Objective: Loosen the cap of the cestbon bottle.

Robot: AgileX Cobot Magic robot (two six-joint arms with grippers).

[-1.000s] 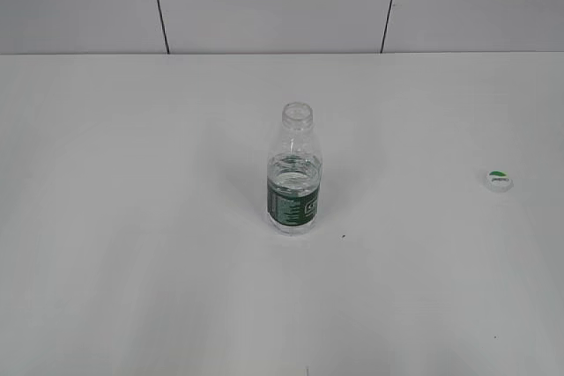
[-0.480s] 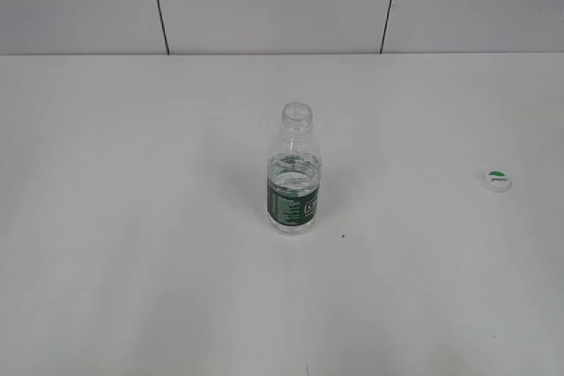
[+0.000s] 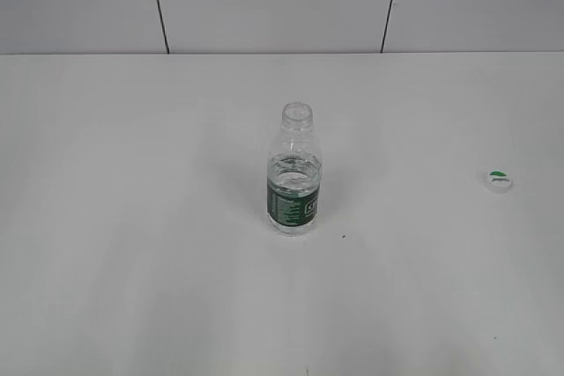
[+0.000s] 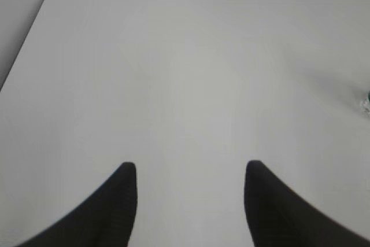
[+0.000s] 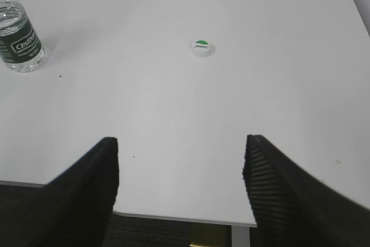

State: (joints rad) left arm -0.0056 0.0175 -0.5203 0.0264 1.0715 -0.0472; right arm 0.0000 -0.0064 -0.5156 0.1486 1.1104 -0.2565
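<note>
Both grippers, left gripper [image 4: 191, 172] and right gripper [image 5: 180, 148], hang spread wide, grasping nothing; the cestbon bottle [image 3: 294, 184] stands upright mid-table [image 3: 132, 217], neck uncapped; the cap [image 3: 499, 180] lies well apart at its 3 o'clock.

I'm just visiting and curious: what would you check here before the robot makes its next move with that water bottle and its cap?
1. Bottle upright: ok. The cestbon bottle stands on the table.
2. Cap off the neck: ok. The cap lies on the table far to the bottle's right, and the neck is open.
3. Left gripper free: ok, open and holding nothing.
4. Right gripper free: ok, open and holding nothing.
5. Water spilled: cannot tell for sure; no puddle shows.
6. Arms clear of the bottle: ok. Neither arm shows in the exterior view.
</note>
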